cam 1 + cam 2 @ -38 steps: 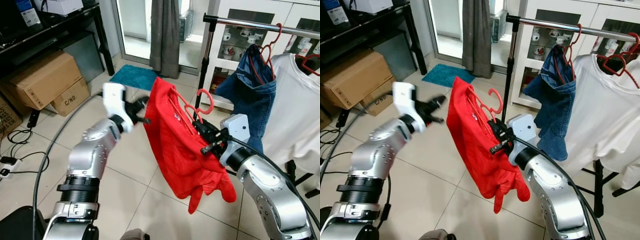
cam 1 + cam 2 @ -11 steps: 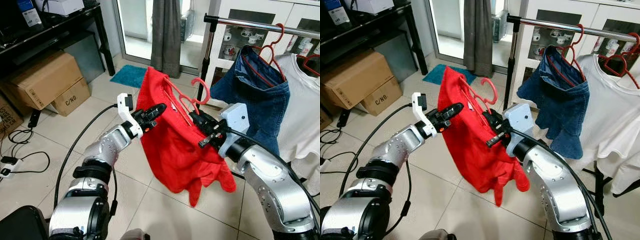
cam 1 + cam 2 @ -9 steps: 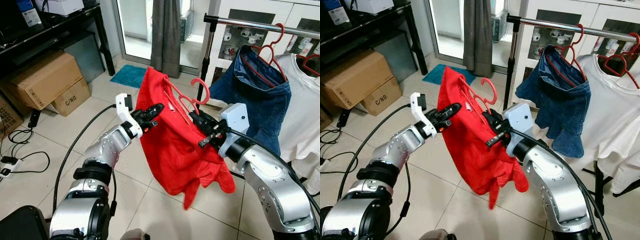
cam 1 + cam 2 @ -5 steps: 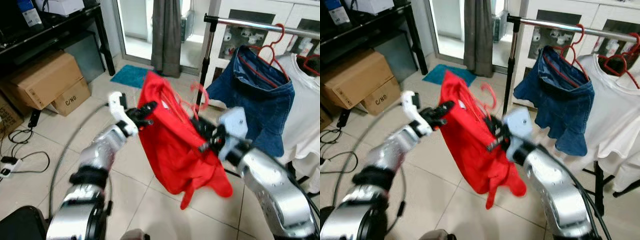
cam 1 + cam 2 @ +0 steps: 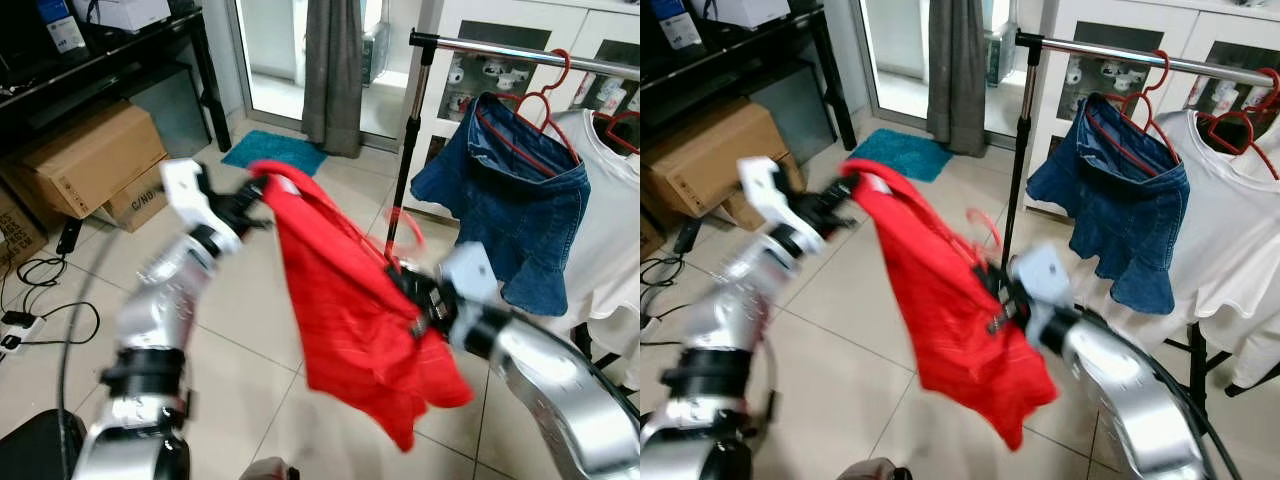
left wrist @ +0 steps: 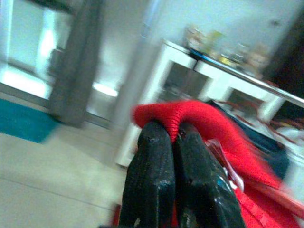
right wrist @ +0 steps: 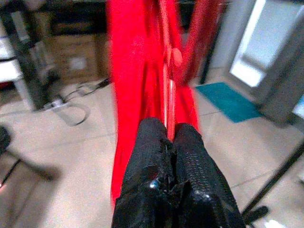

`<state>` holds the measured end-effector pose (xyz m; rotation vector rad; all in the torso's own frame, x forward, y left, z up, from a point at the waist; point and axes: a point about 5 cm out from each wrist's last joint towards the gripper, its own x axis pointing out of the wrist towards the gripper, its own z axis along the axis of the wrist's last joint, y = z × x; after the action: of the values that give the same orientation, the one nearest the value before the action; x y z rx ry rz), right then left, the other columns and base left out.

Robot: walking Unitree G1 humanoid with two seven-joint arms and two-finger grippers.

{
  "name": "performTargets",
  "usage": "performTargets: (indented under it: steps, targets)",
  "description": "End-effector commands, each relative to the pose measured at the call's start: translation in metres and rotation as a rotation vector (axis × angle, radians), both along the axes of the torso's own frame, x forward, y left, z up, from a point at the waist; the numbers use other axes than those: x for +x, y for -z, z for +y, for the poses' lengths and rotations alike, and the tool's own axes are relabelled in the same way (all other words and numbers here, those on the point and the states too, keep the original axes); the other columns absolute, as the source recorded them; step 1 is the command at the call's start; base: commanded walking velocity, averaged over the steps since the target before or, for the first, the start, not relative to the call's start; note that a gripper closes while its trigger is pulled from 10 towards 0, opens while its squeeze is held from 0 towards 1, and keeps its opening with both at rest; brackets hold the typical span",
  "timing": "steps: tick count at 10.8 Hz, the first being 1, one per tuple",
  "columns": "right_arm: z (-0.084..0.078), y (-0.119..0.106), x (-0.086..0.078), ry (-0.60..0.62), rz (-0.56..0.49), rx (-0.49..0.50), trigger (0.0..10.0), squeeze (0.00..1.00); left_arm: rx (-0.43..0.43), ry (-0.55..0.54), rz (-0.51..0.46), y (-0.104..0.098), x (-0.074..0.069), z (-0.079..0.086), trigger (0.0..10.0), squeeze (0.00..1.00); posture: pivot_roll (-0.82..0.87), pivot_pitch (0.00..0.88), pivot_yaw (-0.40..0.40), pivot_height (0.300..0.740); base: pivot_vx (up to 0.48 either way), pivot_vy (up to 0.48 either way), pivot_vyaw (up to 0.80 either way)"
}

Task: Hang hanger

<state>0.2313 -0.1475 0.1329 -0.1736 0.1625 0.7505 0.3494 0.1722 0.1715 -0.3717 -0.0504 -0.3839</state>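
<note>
A red shirt on a red plastic hanger is stretched between my two grippers, in front of the clothes rail. My left gripper is shut on the shirt's shoulder edge, held up and out to the left. My right gripper is lower, in the middle of the shirt, and is shut on the hanger. The hanger's hook is blurred and stands below the rail, close to the rail's left post.
A denim skirt and a white T-shirt hang on red hangers on the rail, with a white cabinet behind. Cardboard boxes, a black rack and floor cables lie left. A teal mat and grey curtain are ahead.
My left gripper has swung up and out to the left, pulling the shirt's shoulder with it and stretching the cloth. My right gripper with the hanger has barely moved.
</note>
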Motion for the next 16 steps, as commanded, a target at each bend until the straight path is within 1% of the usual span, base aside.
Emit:
performTargets:
  steps: [1,2,3,4,5,6,7,8,9,10,11,12,13,14,15,16]
  targets:
    - [-0.003,-0.002,-0.009,-0.06,0.011,0.01,0.0,0.0,0.02,-0.176,-0.096,-0.028,0.009,0.032,0.0,0.0,0.09,0.0,0.059,0.74,0.0,0.0,0.0]
    - [-0.003,-0.002,-0.015,-0.106,0.038,0.02,0.0,0.0,0.037,-0.205,-0.114,-0.035,0.014,0.037,0.0,0.0,0.09,0.0,0.063,0.74,0.0,0.0,0.0]
    - [-0.005,0.001,-0.024,-0.153,0.072,0.029,0.0,0.0,0.034,-0.241,-0.118,-0.044,0.023,0.043,0.0,0.0,0.09,0.0,0.07,0.74,0.0,0.0,0.0]
    - [-0.005,0.0,-0.029,-0.167,0.088,0.069,0.0,0.0,0.043,-0.278,-0.113,-0.047,0.029,0.046,0.0,0.0,0.09,0.0,0.07,0.74,0.0,0.0,0.0]
    - [-0.006,0.005,-0.029,-0.149,0.099,0.007,0.0,0.0,0.13,-0.24,-0.145,-0.052,0.034,0.036,0.0,0.0,0.09,0.0,0.07,0.74,0.0,0.0,0.0]
    - [-0.01,0.009,-0.012,0.01,0.084,-0.097,0.0,0.0,0.333,-0.016,-0.206,-0.05,0.03,-0.004,0.0,0.0,0.08,0.0,0.088,0.74,0.0,0.0,0.0]
    - [-0.012,0.009,-0.003,0.099,0.119,-0.108,0.0,0.0,0.423,0.05,-0.217,-0.044,0.027,-0.018,0.0,0.0,0.08,0.0,0.09,0.74,0.0,0.0,0.0]
    - [-0.006,0.002,0.0,0.072,0.093,-0.055,0.0,0.0,0.39,0.047,-0.201,-0.04,0.026,-0.024,0.0,0.0,0.08,0.0,0.086,0.74,0.0,0.0,0.0]
    - [-0.005,0.008,-0.007,0.002,0.114,-0.085,0.0,0.0,0.371,0.015,-0.205,-0.04,0.028,-0.022,0.0,0.0,0.08,0.0,0.077,0.74,0.0,0.0,0.0]
    - [-0.009,0.017,-0.012,-0.02,0.163,-0.159,0.0,0.0,0.378,0.031,-0.222,-0.044,0.027,-0.021,0.0,0.0,0.09,0.0,0.073,0.74,0.0,0.0,0.0]
    - [-0.017,0.029,-0.018,-0.02,0.271,-0.26,0.0,0.0,0.441,0.092,-0.26,-0.05,0.023,-0.023,0.0,0.0,0.09,0.0,0.071,0.74,0.0,0.0,0.0]
    - [-0.021,0.032,-0.016,0.021,0.319,-0.276,0.0,0.0,0.562,0.214,-0.283,-0.047,0.017,-0.033,0.0,0.0,0.09,0.0,0.068,0.74,0.0,0.0,0.0]
    - [-0.018,0.028,-0.013,-0.013,0.272,-0.228,0.0,0.0,0.535,0.214,-0.255,-0.042,0.017,-0.037,0.0,0.0,0.09,0.0,0.072,0.74,0.0,0.0,0.0]
    - [-0.014,0.019,-0.016,-0.067,0.204,-0.066,0.0,0.0,0.492,0.049,-0.213,-0.043,0.028,-0.019,0.0,0.0,0.09,0.0,0.072,0.74,0.0,0.0,0.0]
    - [-0.015,0.021,-0.023,-0.097,0.218,-0.018,0.0,0.0,0.446,-0.059,-0.194,-0.047,0.035,-0.004,0.0,0.0,0.08,0.0,0.076,0.74,0.0,0.0,0.0]
    - [-0.019,0.032,-0.037,-0.163,0.276,-0.052,0.0,0.0,0.39,-0.194,-0.173,-0.057,0.042,0.021,0.0,0.0,0.08,0.0,0.077,0.74,0.0,0.0,0.0]
